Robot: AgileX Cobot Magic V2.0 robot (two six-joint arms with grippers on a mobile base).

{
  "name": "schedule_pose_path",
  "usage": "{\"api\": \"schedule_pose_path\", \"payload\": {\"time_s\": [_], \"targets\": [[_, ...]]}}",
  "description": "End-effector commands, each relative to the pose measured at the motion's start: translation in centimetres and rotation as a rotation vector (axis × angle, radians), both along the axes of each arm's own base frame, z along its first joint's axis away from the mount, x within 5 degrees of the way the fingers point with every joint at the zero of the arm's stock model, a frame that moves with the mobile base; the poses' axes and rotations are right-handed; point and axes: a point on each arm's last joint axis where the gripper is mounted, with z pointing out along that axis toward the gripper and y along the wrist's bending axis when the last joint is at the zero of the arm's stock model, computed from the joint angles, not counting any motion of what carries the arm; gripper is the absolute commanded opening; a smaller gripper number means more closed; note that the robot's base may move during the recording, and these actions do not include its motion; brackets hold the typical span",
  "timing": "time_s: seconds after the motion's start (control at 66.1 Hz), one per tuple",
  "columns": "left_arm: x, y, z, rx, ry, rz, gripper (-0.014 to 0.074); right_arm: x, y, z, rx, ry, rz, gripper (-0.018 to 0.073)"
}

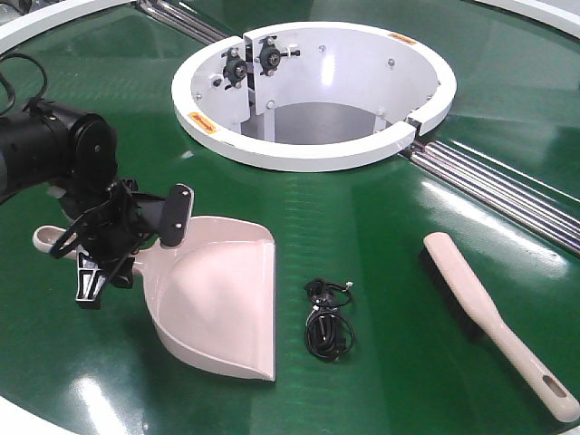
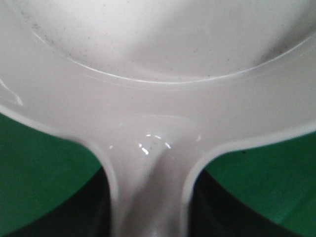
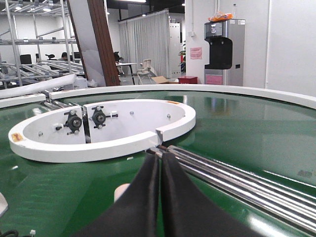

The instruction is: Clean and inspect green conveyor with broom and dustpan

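Jaws of the left gripper [image 1: 131, 258] are closed on the handle [image 1: 47, 240] of the dustpan [image 1: 217, 299] at lower left, gripping it, we judge; the handle runs out toward the left edge, the scoop's lip facing right at a black cable [image 1: 326, 317] just beside it on the green conveyor [image 1: 390, 217]; the broom [image 1: 485, 313] lies at lower right, well apart, its long axis slanting from bristles at upper left to hang hole at lower right; the right gripper [image 3: 159, 157], fingers pressed together on nothing, is by our judgement the nearer to it, though the front view does not show it.
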Motion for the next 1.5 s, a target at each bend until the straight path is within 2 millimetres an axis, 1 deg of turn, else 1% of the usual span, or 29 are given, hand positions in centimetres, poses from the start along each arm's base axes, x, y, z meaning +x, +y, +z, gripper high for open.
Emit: {"api": "schedule_pose_path", "payload": {"time_s": [0.0,0.076,0.091,0.181,0.197,0.302,0.348,0.393,0.484,0.56,0.65,0.756,0.847,0.922,0.983,1.089,1.164,1.225,1.316,1.482], "targets": [[-0.5,-0.3,2.4,-0.024,-0.044,-0.011,-0.0008,-0.4,0.0,4.1,-0.020,-0.135,-0.006,-0.0010],[-0.5,-0.3,2.4,-0.024,-0.044,-0.011,-0.0007,0.1,0.0,5.9,-0.010,-0.060,-0.006,-0.0010],[-0.5,-0.3,2.4,-0.024,-0.044,-0.011,-0.0007,0.2,0.0,6.6,-0.007,-0.055,-0.006,-0.0010],[-0.5,-0.3,2.4,-0.024,-0.044,-0.011,-0.0007,1.4,-0.1,8.4,0.008,0.095,-0.008,-0.0010],[-0.5,-0.3,2.4,-0.024,-0.044,-0.011,-0.0007,1.6,-0.1,9.0,0.012,0.109,-0.007,-0.0010],[-0.5,-0.3,2.4,-0.024,-0.044,-0.011,-0.0007,3.3,0.1,10.3,0.064,0.290,0.005,-0.0010],[-0.5,-0.3,2.4,-0.024,-0.044,-0.011,-0.0007,4.1,0.1,10.4,0.068,0.362,0.008,-0.0010],[-0.5,-0.3,2.4,-0.024,-0.044,-0.011,-0.0007,4.6,0.1,10.5,0.066,0.391,0.006,-0.0010],[-0.5,-0.3,2.4,-0.024,-0.044,-0.011,-0.0006,6.0,0.1,10.0,0.076,0.450,0.005,-0.0010],[-0.5,-0.3,2.4,-0.024,-0.044,-0.011,-0.0006,6.6,0.1,9.4,0.072,0.507,0.005,-0.0008],[-0.5,-0.3,2.4,-0.024,-0.044,-0.011,-0.0006,7.4,0.1,9.0,0.052,0.535,0.000,-0.0003],[-0.5,-0.3,2.4,-0.024,-0.044,-0.011,-0.0006,8.1,-0.1,8.9,0.005,0.585,-0.010,0.0023],[-0.5,-0.3,2.4,-0.024,-0.044,-0.011,-0.0006,8.7,-0.1,9.1,-0.006,0.644,-0.013,0.0083],[-0.5,-0.3,2.4,-0.024,-0.044,-0.011,-0.0006,9.2,-0.2,9.5,-0.006,0.681,-0.014,0.0155],[-0.5,-0.3,2.4,-0.024,-0.044,-0.011,-0.0006,9.6,-0.1,9.9,-0.015,0.708,-0.009,0.0240],[-0.5,-0.3,2.4,-0.024,-0.044,-0.011,-0.0006,10.5,0.7,10.4,-0.108,0.766,0.049,0.0397],[-0.5,-0.3,2.4,-0.024,-0.044,-0.011,-0.0006,11.2,1.5,10.5,-0.168,0.820,0.097,0.0491],[-0.5,-0.3,2.4,-0.024,-0.044,-0.011,-0.0006,11.7,1.9,10.4,-0.184,0.873,0.108,0.0552],[-0.5,-0.3,2.4,-0.024,-0.044,-0.011,-0.0006,12.8,2.1,10.1,-0.169,0.964,0.093,0.0607],[-0.5,-0.3,2.4,-0.024,-0.044,-0.011,-0.0006,14.8,2.3,8.9,-0.184,1.114,0.089,0.0609]]}}
